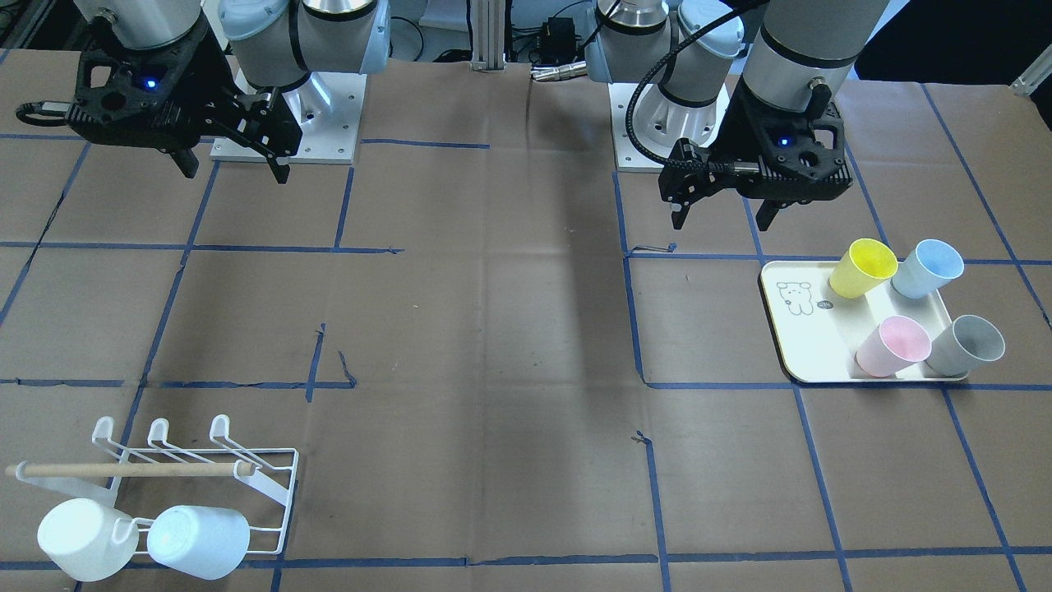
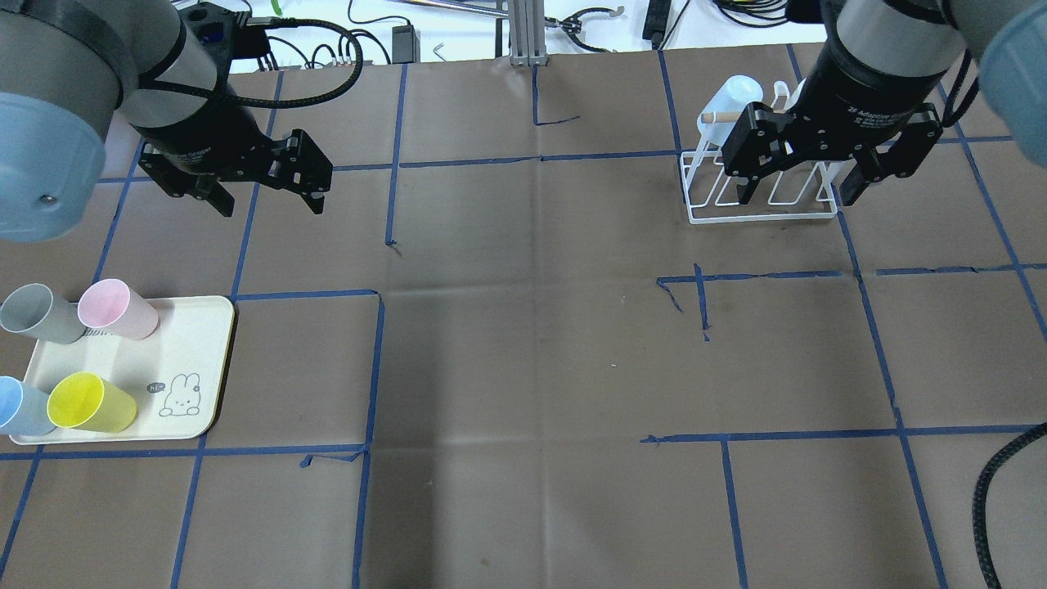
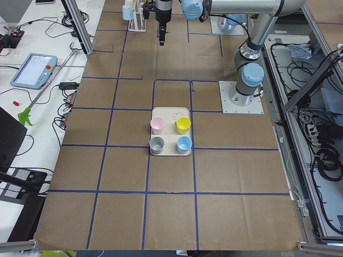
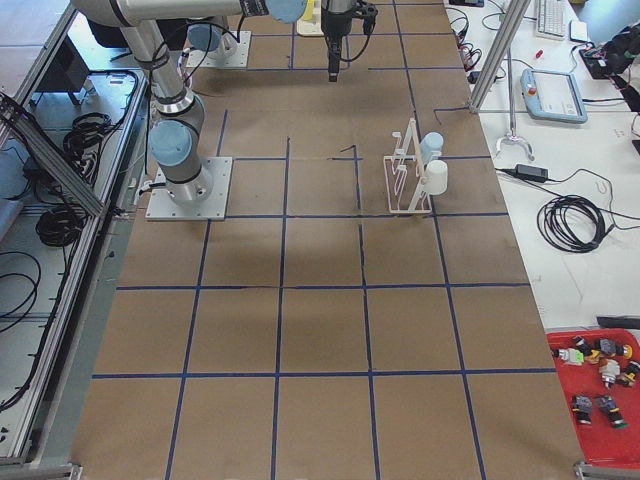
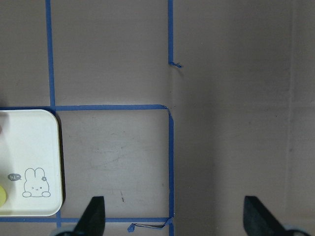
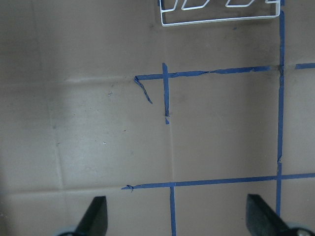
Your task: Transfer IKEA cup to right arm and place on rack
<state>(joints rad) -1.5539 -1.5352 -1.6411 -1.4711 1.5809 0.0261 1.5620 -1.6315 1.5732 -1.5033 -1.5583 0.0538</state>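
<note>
On my right, front view: rack [image 1: 123, 470] carries a white cup and a light blue cup; tray [image 1: 801, 345] on my left holds four coloured cups [image 1: 863, 267]. Overhead: left jaws and right jaws spread wide, empty, above counter [image 2: 523, 368]. Wrist views: fingertips apart.

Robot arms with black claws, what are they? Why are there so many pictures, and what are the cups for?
This is a robot with a left arm and a right arm. The black claw at each tip is called an end effector. The left end effector and the right end effector are both open and hold nothing.

Four cameras watch the table from above, from the front and from both ends. Two more ride on the wrists and look straight down.

On the table is a tray with a yellow cup, pink cup, grey cup and blue cup. There is also a white rack with a white cup and a light blue cup on it.
</note>
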